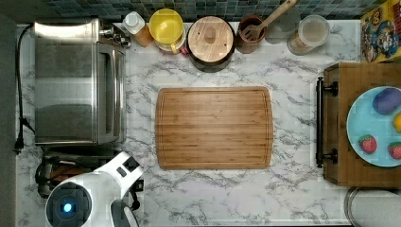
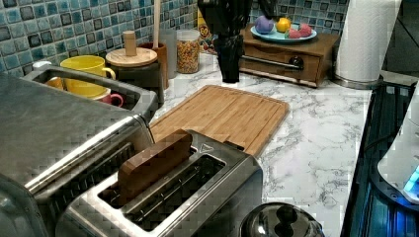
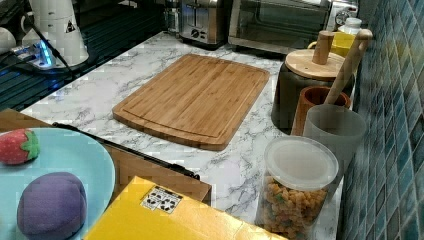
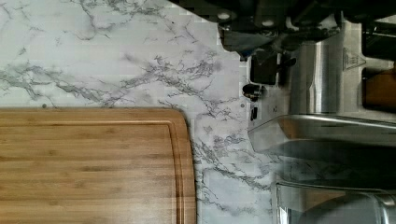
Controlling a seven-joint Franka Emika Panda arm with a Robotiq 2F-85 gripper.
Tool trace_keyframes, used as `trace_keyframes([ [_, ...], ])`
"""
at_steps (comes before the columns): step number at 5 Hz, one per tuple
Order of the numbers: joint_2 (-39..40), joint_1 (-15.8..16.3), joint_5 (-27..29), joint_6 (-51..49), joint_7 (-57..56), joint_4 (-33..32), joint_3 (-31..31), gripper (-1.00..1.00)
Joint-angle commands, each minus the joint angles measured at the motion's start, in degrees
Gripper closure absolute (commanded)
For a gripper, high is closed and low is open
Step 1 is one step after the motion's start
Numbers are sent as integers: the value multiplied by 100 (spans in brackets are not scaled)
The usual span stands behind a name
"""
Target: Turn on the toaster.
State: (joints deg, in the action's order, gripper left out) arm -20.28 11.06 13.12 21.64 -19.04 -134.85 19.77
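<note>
1. Hovering above the toaster [image 4: 327, 60], the hand [image 4: 268, 32] appears in the wrist view as dark fingers over the lever end; whether those fingers are open or closed cannot be told.
2. The toaster sits on the marble surface [image 1: 293, 189], directly beneath the hand, with the larger toaster oven [image 1: 75, 80] just beside it. In the left view its two long slots [image 2: 173, 192] face up, and a brown slice [image 2: 153, 165] stands tall in one of them.
3. On the end of the toaster below the hand, the wrist view shows a black lever [image 4: 264, 70] and, just next to it, a small round knob [image 4: 252, 91]. The right view shows the same end [image 3: 200, 22] facing the cutting board [image 3: 195, 97].
4. The step in hand looks like the approach: the slice stands high, so the lever is probably not yet pressed.
5. The next move calls for setting a fingertip squarely on the lever and pushing straight down along its track until it latches. The lever is small and close to the knob, so a slight misalignment could slide the hand off or nudge the knob instead.
</note>
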Motion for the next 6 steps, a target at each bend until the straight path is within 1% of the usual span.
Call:
trace_keyframes([
  [1,-282,1,644,631,-747,-1019,-494,100],
  [2,-701,297,1140,870,-1502,-1339,-744,100],
  [3,-918,461,1579,1135,-2078,-1575,-774,100],
  [4,-805,587,1675,1280,-2256,-1597,-780,100],
  [5,-563,466,1719,1271,-2459,-1553,-638,100],
  [6,-414,565,1715,1254,-2348,-1454,-705,100],
])
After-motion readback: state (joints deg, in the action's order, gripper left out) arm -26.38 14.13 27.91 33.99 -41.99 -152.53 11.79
